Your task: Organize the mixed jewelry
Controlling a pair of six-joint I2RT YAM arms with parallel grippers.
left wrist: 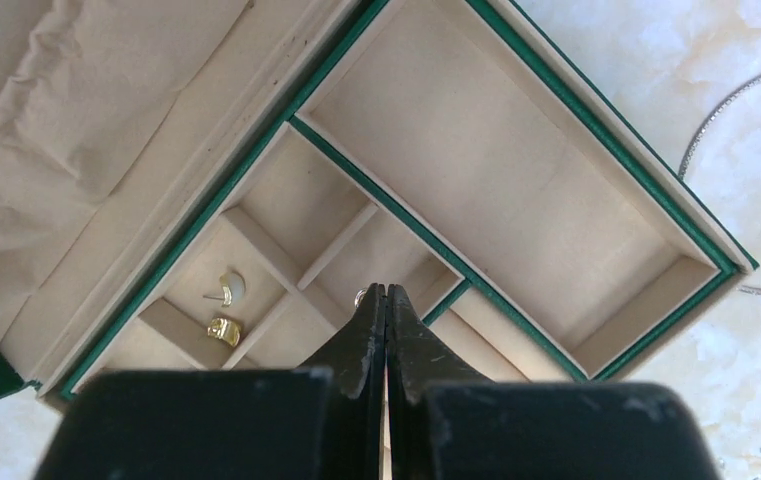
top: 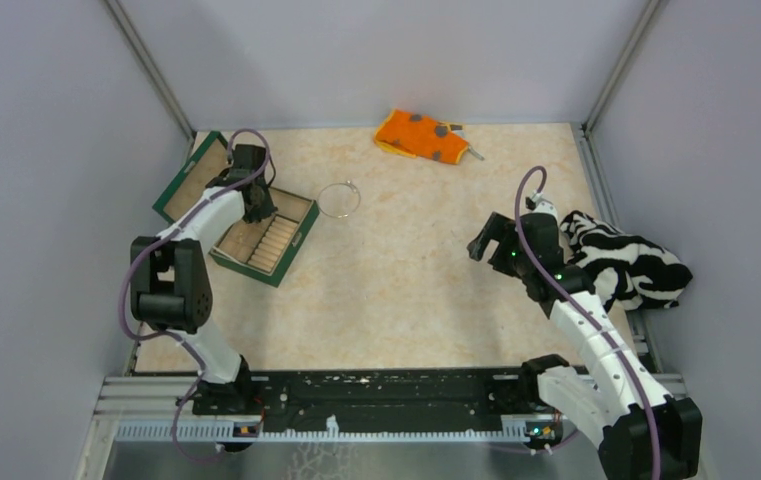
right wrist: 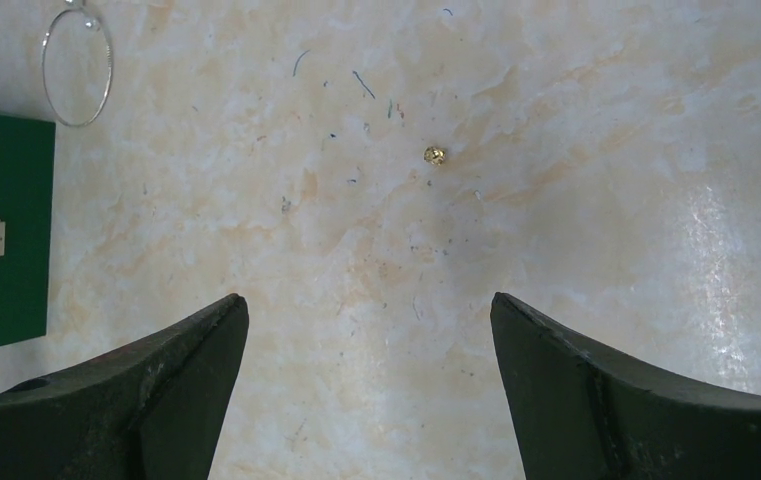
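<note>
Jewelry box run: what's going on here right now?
The left gripper is shut, with its tips down over the small compartments of the green jewelry box. Whether it pinches anything can't be told. Two small gold pieces already sit in one compartment. The right gripper is open above the table, with a tiny gold piece lying ahead of it. The wire bangle lies on the table beside the box.
</note>
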